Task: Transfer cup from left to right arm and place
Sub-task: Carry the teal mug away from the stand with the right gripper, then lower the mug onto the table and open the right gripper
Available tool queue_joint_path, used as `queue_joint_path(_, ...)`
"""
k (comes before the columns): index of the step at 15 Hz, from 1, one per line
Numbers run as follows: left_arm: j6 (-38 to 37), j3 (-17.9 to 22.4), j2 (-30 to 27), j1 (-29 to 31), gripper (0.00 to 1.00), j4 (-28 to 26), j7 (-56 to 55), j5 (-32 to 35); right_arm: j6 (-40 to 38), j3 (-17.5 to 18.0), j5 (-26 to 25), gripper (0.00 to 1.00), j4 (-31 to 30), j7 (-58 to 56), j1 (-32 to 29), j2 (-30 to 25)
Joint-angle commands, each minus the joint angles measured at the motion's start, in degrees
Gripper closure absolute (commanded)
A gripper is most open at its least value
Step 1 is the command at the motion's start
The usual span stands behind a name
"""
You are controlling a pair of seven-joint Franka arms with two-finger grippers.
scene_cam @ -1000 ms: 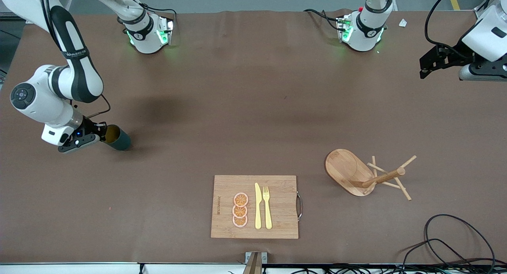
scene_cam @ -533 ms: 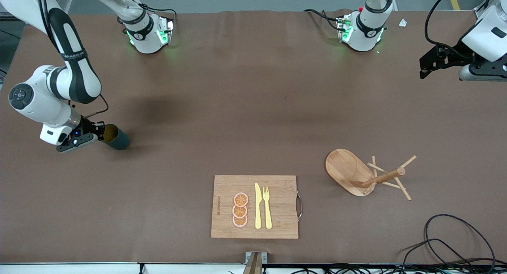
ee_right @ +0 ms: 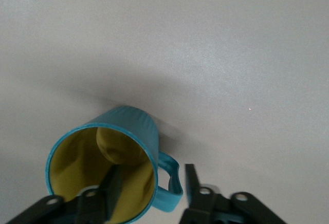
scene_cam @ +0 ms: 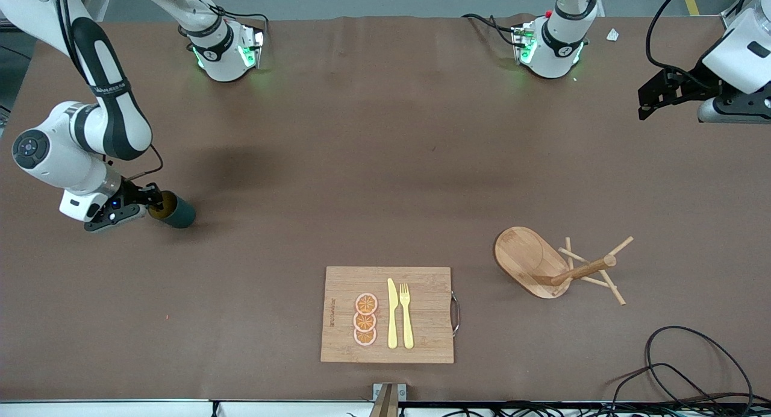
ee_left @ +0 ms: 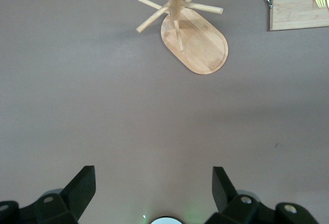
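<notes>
The cup (scene_cam: pixel 176 213), dark teal with a yellow inside, rests low on the brown table at the right arm's end. My right gripper (scene_cam: pixel 154 201) is at its mouth. In the right wrist view the cup (ee_right: pixel 128 124) shows its yellow inside and its small handle (ee_right: pixel 172 183). The right gripper (ee_right: pixel 152 175) is open: one finger reaches inside the rim, the other stands clear of the handle. My left gripper (scene_cam: pixel 646 102) waits high over the left arm's end of the table. In its wrist view the left gripper (ee_left: pixel 152 183) is open with nothing between its fingers.
A wooden cutting board (scene_cam: pixel 421 284) with orange slices, a yellow knife and a fork lies near the front camera. A wooden mug tree (scene_cam: pixel 542 263) stands upright toward the left arm's end; it also shows as the mug tree (ee_left: pixel 198 44). Black cables (scene_cam: pixel 692 369) coil beside it.
The right gripper and cup have shifted slightly toward the right arm's end of the table. Its fingers, shut on the cup before, have now parted. The left arm has not moved.
</notes>
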Motion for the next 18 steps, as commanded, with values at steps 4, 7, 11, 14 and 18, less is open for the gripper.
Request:
queue_joint_path(4,0.0,0.17,-1.21,0.52,0.0,-0.6,0.09,-0.4,-12.82,1.37,-0.38,0.0,4.7,8.94,0.29,-5.56)
queue_joint_path(7,0.0,0.26,-1.21,0.52,0.0,-0.6,0.09,-0.4,-22.05,1.37,-0.47,0.0,9.09,15.53,1.87,-8.28)
queue_joint_path(11,-0.08,0.26,-1.39,0.52,0.0,-0.69,0.0,-0.49,-36.81,1.63,-3.71,0.0,18.14,24.94,3.89,-9.87)
queue_joint_path(14,0.0,0.09,-1.3,0.44,0.0,-0.51,-0.18,-0.66,-45.52,1.72,-3.81,0.0,26.75,25.66,3.98,-9.61)
queue_joint_path(18,-0.08,0.09,-1.39,0.44,0.0,-0.42,-0.18,-0.75,-51.42,1.46,-3.9,0.0,32.74,28.03,3.63,-9.52)
